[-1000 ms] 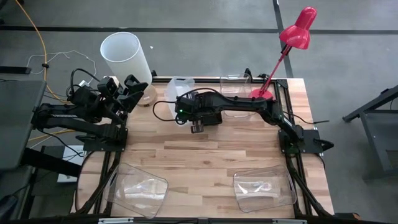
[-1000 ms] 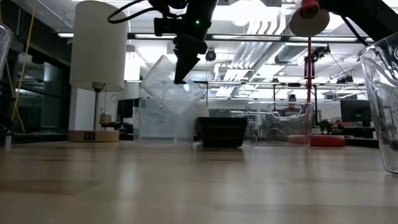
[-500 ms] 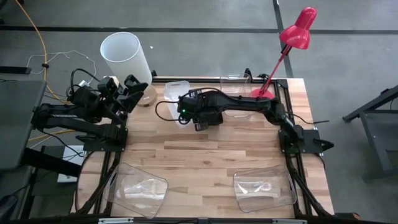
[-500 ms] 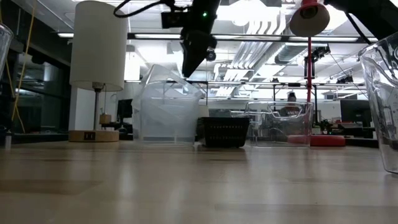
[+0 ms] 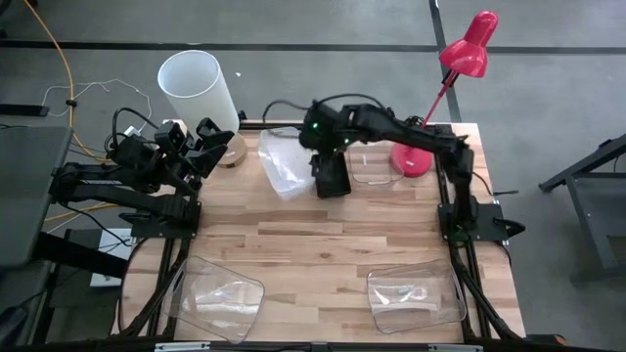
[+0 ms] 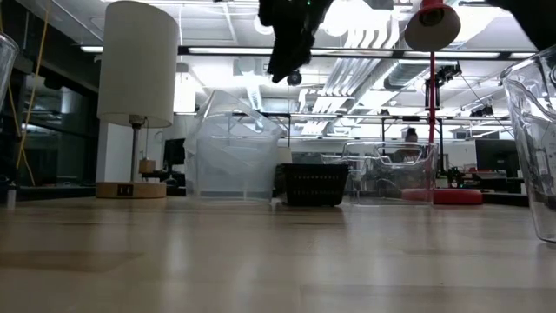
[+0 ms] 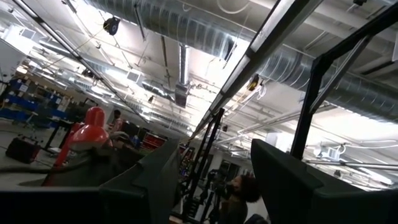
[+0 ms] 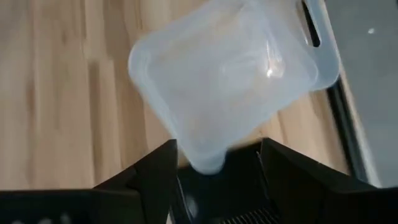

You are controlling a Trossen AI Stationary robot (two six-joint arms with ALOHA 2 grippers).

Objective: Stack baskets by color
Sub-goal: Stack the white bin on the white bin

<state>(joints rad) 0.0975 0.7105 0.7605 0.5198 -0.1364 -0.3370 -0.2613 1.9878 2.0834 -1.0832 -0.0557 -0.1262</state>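
Note:
At the table's far middle a frosted white basket (image 5: pixel 282 161) lies askew on top of another frosted one (image 6: pixel 233 169). A black perforated basket (image 6: pixel 313 184) stands right beside them, and a clear tub (image 6: pixel 391 174) stands farther right. My right gripper (image 5: pixel 330 184) hangs open above the black basket, beside and higher than the frosted pair (image 8: pixel 230 74), touching nothing. My left gripper (image 5: pixel 217 132) waits open at the far left, pointing up at the ceiling (image 7: pixel 214 180).
A white cylindrical lampshade (image 5: pixel 196 86) stands at the far left corner. A red desk lamp (image 5: pixel 468 47) has its base (image 5: pixel 411 158) at the far right. Two large clear tubs (image 5: pixel 223 293) (image 5: pixel 416 293) sit at the near edge; bare wood lies between.
My right gripper has opened and let go of the tilted frosted basket, then risen, rolled and drawn off toward the table's right. The basket has dropped and settled askew on the frosted one below it.

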